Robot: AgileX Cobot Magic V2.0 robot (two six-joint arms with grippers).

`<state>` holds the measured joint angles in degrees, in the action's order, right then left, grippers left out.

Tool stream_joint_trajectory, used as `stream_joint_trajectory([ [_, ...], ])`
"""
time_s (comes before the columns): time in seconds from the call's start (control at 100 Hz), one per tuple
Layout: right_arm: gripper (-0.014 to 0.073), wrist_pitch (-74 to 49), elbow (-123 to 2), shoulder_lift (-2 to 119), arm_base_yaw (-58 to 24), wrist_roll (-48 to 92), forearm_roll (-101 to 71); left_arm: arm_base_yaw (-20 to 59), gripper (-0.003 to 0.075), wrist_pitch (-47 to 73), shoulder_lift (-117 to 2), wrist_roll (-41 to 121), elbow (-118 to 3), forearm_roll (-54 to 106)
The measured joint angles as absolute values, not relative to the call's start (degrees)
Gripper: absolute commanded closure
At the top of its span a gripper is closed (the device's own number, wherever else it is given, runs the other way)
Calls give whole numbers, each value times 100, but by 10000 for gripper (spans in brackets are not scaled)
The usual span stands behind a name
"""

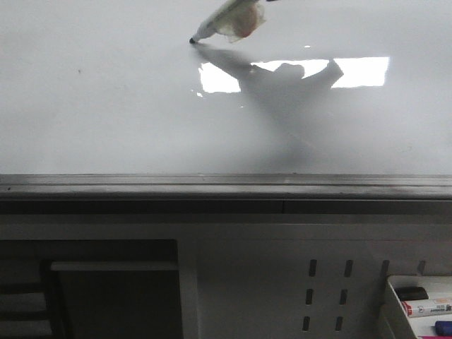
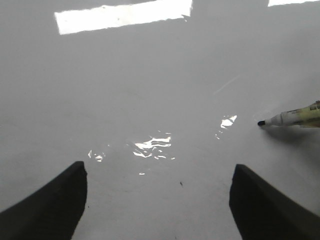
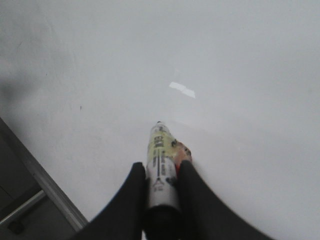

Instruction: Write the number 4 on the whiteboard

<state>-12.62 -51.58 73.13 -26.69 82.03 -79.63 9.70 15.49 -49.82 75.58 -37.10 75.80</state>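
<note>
Marker [image 3: 161,170] clamped tight between the right gripper [image 3: 161,192] fingers, tip down at the far middle of the whiteboard [image 1: 106,106], touching or just about. No number 4 on there yet, board looks blank. Could easily go wrong from here: too much push and the pen slips in the grip or skids on that glossy surface, too little and no ink. Right arm reaching in from far right, pen slanted toward the left. Left gripper [image 2: 159,200] hanging spread wide over bare board, holding nothing.
</note>
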Motion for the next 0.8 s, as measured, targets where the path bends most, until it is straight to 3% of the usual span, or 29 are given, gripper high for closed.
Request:
stream_joint_trajectory([
  [0.4, 638, -1893, -5155, 7753, -2704, 7738, -7827, 970, 177, 1549, -4982, 7558, -3710, 7585],
  [0.8, 638, -517, -3844, 6132, -2719, 7420, -7533, 970, 177, 1549, -4982, 7558, -3701, 7679],
])
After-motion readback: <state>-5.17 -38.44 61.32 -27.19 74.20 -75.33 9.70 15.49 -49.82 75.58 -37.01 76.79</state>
